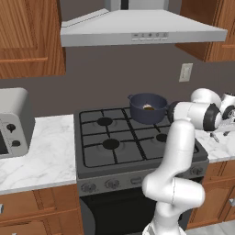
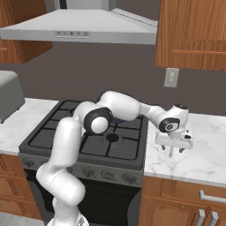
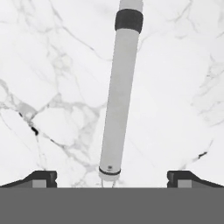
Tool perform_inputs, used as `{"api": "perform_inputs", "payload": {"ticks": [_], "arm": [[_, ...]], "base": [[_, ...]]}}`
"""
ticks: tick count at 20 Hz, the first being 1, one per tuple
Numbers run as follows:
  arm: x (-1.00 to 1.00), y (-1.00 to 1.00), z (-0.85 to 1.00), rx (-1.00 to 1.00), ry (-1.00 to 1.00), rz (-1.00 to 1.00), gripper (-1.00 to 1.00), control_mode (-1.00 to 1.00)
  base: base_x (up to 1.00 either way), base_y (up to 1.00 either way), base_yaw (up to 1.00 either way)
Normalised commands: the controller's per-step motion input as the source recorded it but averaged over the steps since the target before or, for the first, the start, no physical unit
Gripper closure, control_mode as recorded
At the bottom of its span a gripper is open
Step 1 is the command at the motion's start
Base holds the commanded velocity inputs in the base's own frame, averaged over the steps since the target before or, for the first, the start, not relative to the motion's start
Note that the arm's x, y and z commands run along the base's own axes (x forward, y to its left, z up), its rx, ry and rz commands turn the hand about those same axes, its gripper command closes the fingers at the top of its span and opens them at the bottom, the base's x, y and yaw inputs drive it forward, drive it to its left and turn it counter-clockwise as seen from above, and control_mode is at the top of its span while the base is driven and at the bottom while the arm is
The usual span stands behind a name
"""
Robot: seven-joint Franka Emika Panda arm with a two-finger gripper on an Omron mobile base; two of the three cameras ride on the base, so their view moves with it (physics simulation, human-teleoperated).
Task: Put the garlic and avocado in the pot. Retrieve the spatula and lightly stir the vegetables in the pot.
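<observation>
1. Risk of a miss: spatula [image 3: 119, 94] lay flat on marble counter [image 3: 52, 65], a thin round grey handle w/ black band near far end. Could roll or skid sideways if one finger met it first, since it sat slightly off-centre, closer to left tip than right in hand view.
2. Risk of jamming: claw [image 2: 175, 150] hung low over counter right of stove [image 2: 88, 132]; descending too far prob. drives tips into marble before closing.
3. Risk of bad hold: gripping near handle's butt end, as lined up in hand view, likely leaves long length swinging & tilting on the lift; could clip pot [image 1: 148, 108] rim on way in.
4. Pot sat on back right burner, well apart from claw; whitish & brownish bits visible inside, too small to tell apart.
5. Claw: spread fully wide, tips either side of handle, touching nothing, holding nothing. Spatula between them but not yet gripped.
</observation>
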Motion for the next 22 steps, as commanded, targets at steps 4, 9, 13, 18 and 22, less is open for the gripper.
{"api": "perform_inputs", "payload": {"ticks": [4,9,13,18,22], "arm": [[0.00,-0.06,0.00,0.00,0.00,0.00,-1.00,-1.00],[0.00,0.17,0.00,0.00,0.02,0.00,-1.00,-1.00],[0.29,0.23,-0.01,0.00,0.01,0.00,-1.00,-1.00],[0.11,0.02,-0.10,0.00,0.00,0.00,-1.00,-1.00],[0.00,-0.18,-0.18,0.00,0.00,0.00,-1.00,-1.00]], "base": [[0.00,0.00,0.00],[0.00,0.00,0.00],[0.00,0.00,0.00],[0.00,0.00,0.00],[0.00,0.00,0.00]]}}
